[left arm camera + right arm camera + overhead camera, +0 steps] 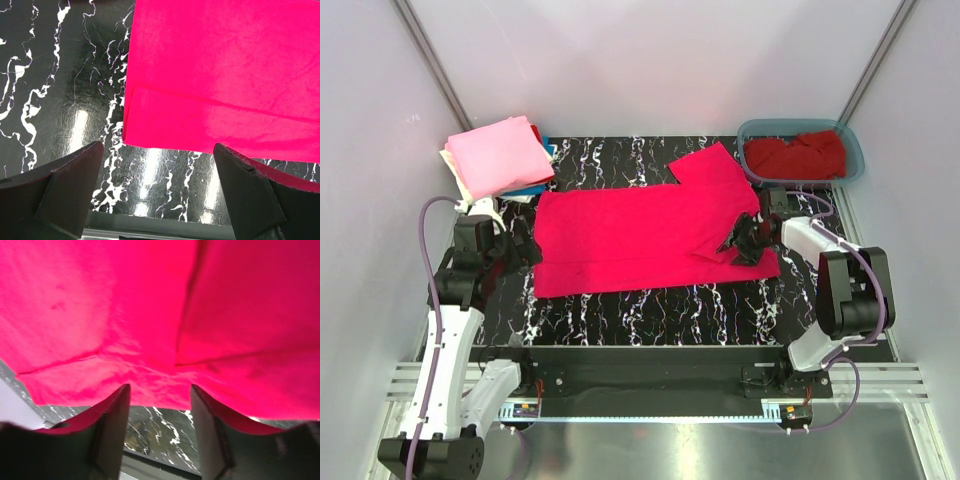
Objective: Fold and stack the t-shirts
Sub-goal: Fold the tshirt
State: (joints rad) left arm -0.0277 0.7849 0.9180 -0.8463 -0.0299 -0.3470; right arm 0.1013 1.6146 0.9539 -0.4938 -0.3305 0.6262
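folded stack [500, 155] sits upper left; your pinkish-red t-shirt [640, 235] is partly folded, left gripper [157, 150] and right gripper [160, 390] spread empty; dark red shirt [798, 155] unfolded.

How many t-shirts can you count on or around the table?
6 visible: bright pinkish-red t-shirt spread mid-table; dark red t-shirt in the teal tub; light pink t-shirt, red t-shirt, cream t-shirt and blue t-shirt stacked far left. More may hide in that stack.

Pinkish-red t-shirt [630, 235] spread flat, sleeve out — folded shirts [500, 155] stacked beyond its left end.
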